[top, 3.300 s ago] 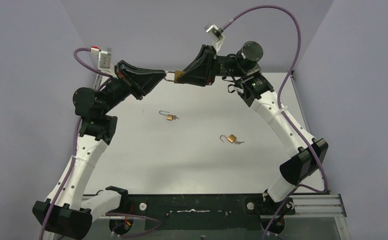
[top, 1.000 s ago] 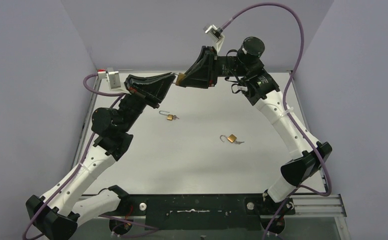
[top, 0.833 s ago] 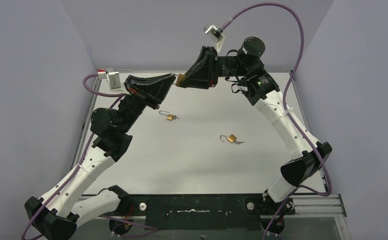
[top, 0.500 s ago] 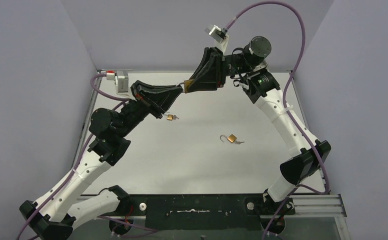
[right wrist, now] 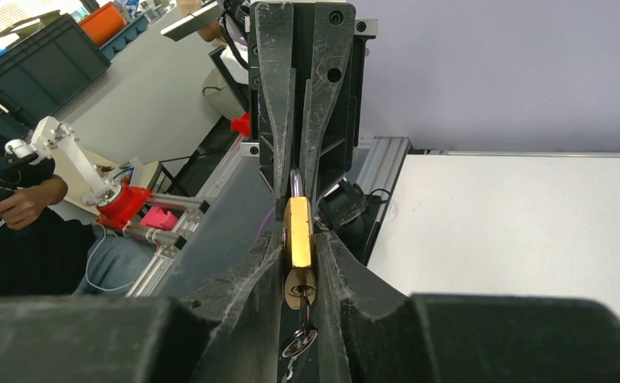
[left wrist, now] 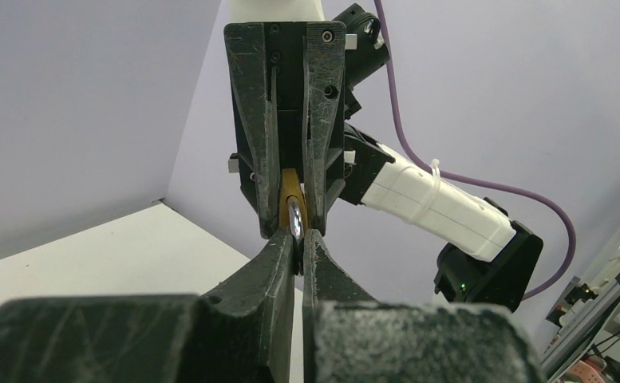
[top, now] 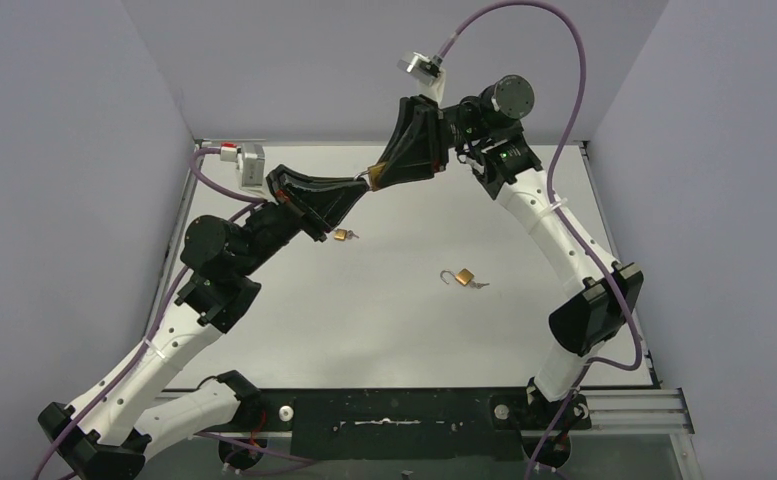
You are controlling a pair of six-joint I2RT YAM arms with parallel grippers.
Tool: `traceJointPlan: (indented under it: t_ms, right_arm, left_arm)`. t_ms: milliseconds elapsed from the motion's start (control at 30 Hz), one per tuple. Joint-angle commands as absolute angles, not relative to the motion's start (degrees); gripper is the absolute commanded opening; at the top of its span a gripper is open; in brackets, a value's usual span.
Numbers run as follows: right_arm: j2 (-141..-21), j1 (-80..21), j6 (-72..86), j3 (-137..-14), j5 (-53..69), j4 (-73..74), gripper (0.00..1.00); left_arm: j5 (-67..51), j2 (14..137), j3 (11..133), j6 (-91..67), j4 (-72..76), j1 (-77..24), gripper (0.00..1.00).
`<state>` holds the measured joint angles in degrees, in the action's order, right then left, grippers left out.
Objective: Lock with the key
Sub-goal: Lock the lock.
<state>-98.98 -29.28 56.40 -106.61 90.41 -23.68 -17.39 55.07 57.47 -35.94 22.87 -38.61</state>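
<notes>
Brass padlock (right wrist: pixel 298 231) held in air above far side of worktop (top: pixel 384 320). Right jaws clenched on its body, key (right wrist: pixel 299 341) hanging beneath. Left jaws clamped on shackle (left wrist: pixel 294 220). Advice: press shackle squarely home, body steady, then turn key.

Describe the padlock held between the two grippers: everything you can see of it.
The padlock is small, with a brass-coloured rectangular body and a silvery metal shackle. It is held in the air above the far side of the table, body clamped in the right gripper, shackle pinched by the left gripper. A key sits in the keyhole, a ring dangling from it. Whether the shackle is latched cannot be seen.
</notes>
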Motion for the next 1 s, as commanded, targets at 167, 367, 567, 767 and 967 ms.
traceJointPlan:
  t_ms: [167, 367, 567, 767, 967]
  right_arm:
    - [-100.12, -30.00, 62.27, -108.60, 78.83, -34.44, 0.00]
    - [-97.57, -27.86, 61.97, -105.75, 78.77, -34.60, 0.00]
    - [-96.82, -27.14, 61.78, -104.74, 78.89, -34.54, 0.00]
    - [-95.76, -25.34, 61.70, -103.38, 79.30, -34.69, 0.00]
    - [-94.53, -23.54, 61.44, -102.13, 79.43, -34.66, 0.00]
  left_arm:
    - [-27.04, 55.23, 58.25, -32.04, 10.40, -41.77, 0.00]
    - [-24.43, 54.48, 60.40, -29.39, 7.03, -40.39, 0.00]
    - [-23.93, 54.79, 61.21, -29.30, 7.38, -39.69, 0.00]
    - [-23.95, 53.26, 61.93, -28.59, 5.76, -37.85, 0.00]
    - [-26.09, 51.84, 62.37, -29.29, 5.19, -34.37, 0.00]
